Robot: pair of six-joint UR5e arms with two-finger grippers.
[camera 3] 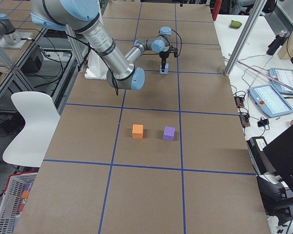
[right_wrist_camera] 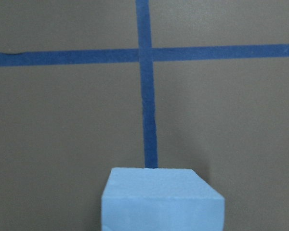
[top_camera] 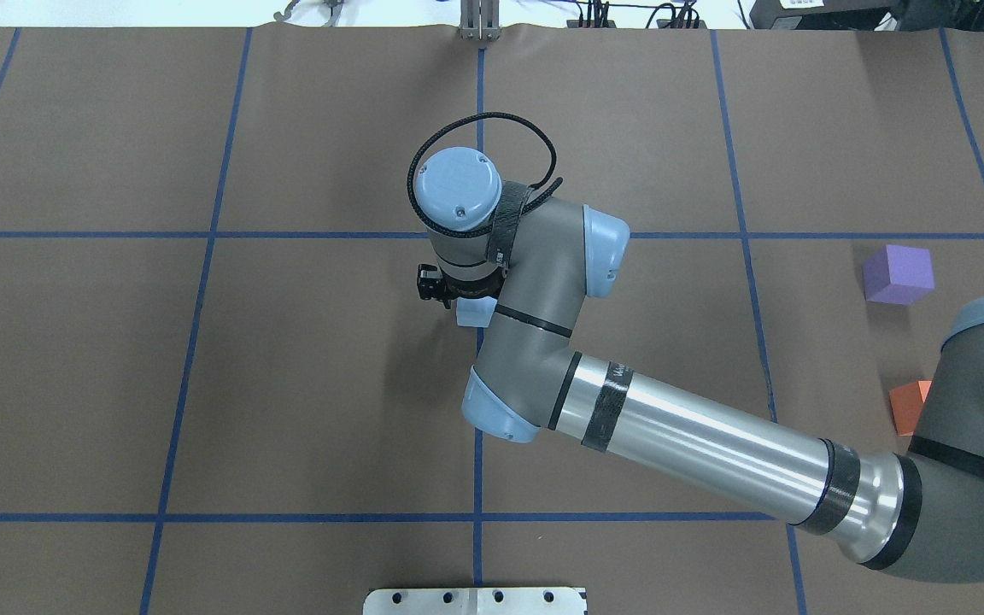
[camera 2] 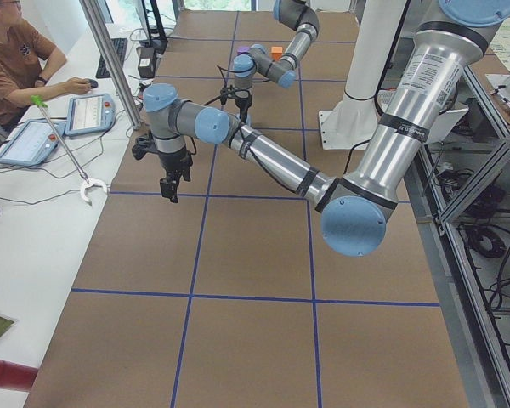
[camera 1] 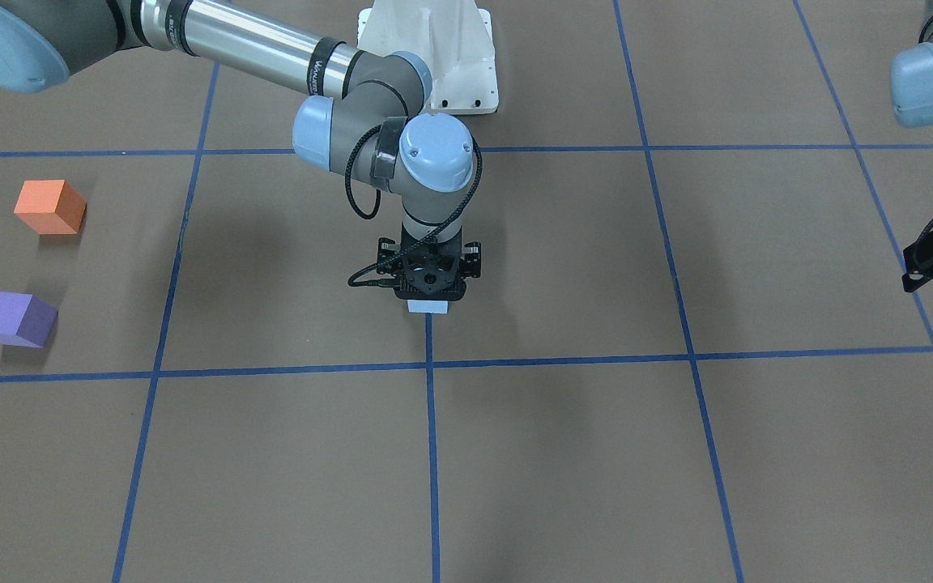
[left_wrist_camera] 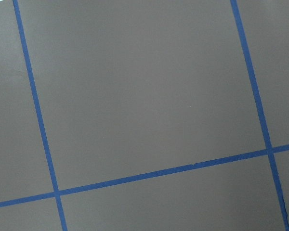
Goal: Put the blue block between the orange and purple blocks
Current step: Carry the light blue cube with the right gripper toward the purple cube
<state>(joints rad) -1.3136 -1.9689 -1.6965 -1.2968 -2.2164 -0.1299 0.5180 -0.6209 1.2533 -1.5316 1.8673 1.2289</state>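
Note:
The light blue block [camera 1: 428,307] rests on the brown table at its middle, on a blue tape line. It also shows in the overhead view [top_camera: 473,312] and fills the bottom of the right wrist view [right_wrist_camera: 163,199]. My right gripper [camera 1: 430,285] points straight down right over it; its fingers are open. The orange block [camera 1: 50,207] and the purple block [camera 1: 14,319] sit apart at the table's right end, with a gap between them. My left gripper [camera 1: 920,267] hangs open and empty at the left end.
Blue tape lines [camera 1: 432,364] divide the brown table into squares. The robot's white base [camera 1: 428,57] stands at the back middle. An operator [camera 2: 17,59] sits by tablets [camera 2: 89,113] on a side bench past the table's long edge opposite the base.

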